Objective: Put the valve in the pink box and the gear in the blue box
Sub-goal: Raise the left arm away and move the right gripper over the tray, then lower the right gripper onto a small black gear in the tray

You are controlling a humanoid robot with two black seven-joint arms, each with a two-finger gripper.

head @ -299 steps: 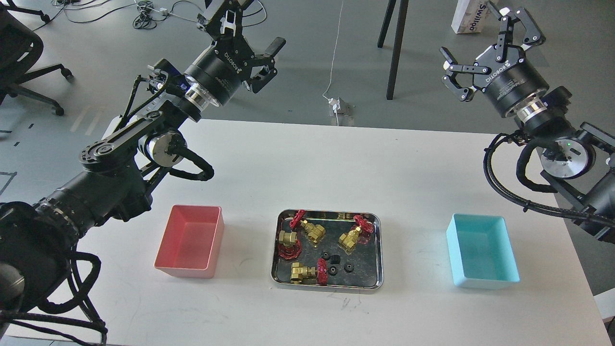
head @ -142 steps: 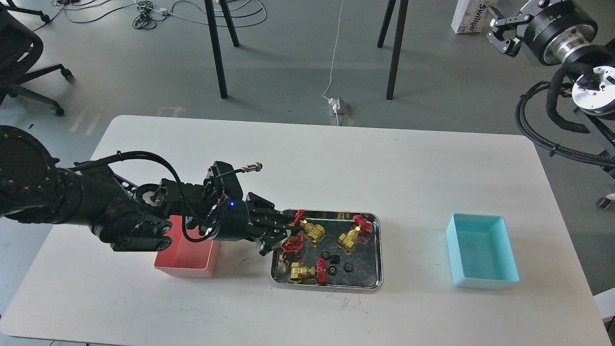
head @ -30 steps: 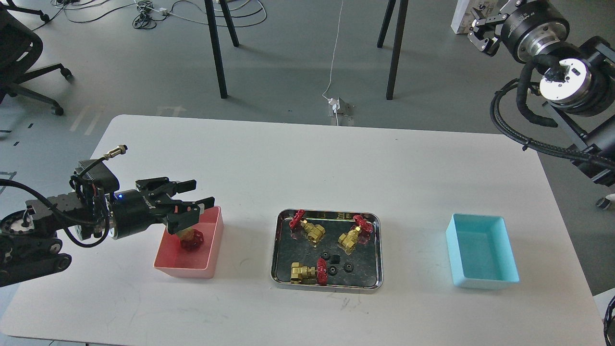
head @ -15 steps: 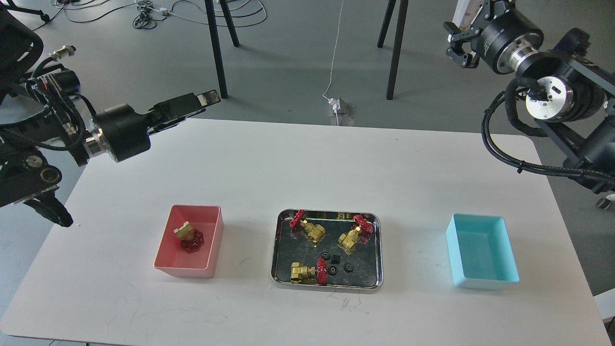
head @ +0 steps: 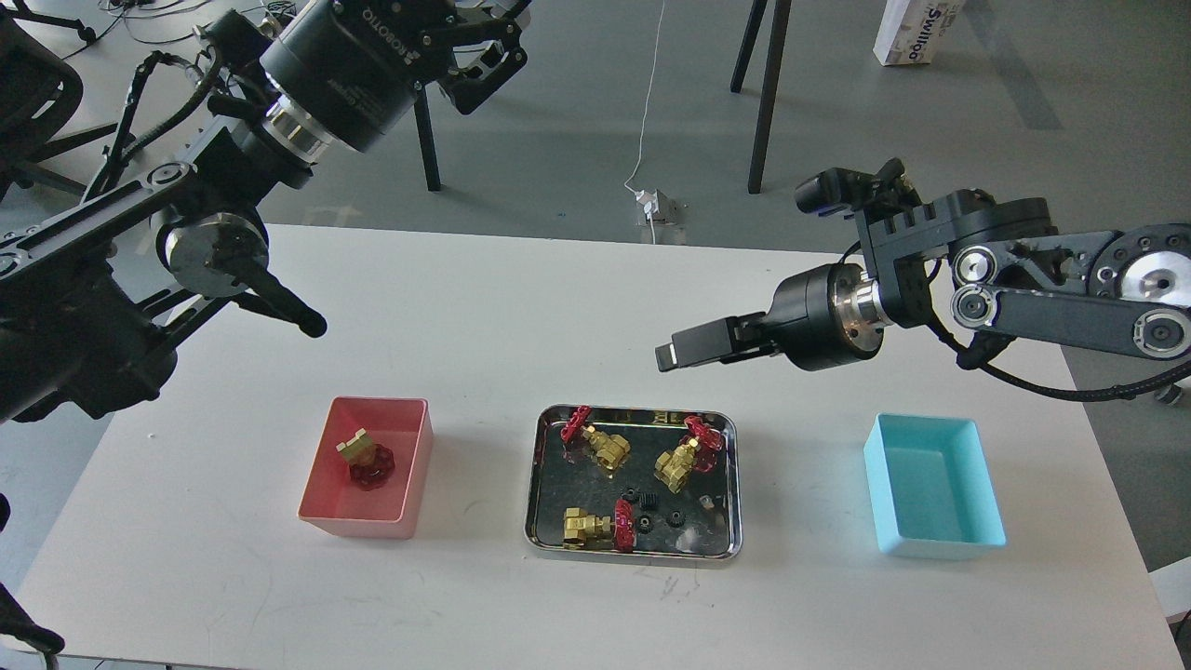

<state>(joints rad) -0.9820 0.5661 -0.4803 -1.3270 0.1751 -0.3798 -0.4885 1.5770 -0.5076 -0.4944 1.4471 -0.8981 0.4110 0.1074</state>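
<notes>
One valve point(head: 365, 458) lies in the pink box point(head: 327, 507) at the left. Three more valves point(head: 595, 439) and four small black gears point(head: 649, 502) lie in the steel tray point(head: 633, 556) at the table's middle. The blue box point(head: 986, 535) at the right is empty. My left gripper point(head: 498, 42) is raised high at the top left, open and empty, far above the table. My right gripper point(head: 666, 355) reaches in from the right and hovers above and behind the tray's far right corner. It is seen side-on, so its fingers cannot be told apart.
The white table point(head: 577, 307) has its far edge just behind the arms. Chair legs point(head: 768, 93), floor cables and a white carton point(head: 916, 33) are on the floor beyond it. My left arm's elbow point(head: 214, 256) hangs over the table's left part.
</notes>
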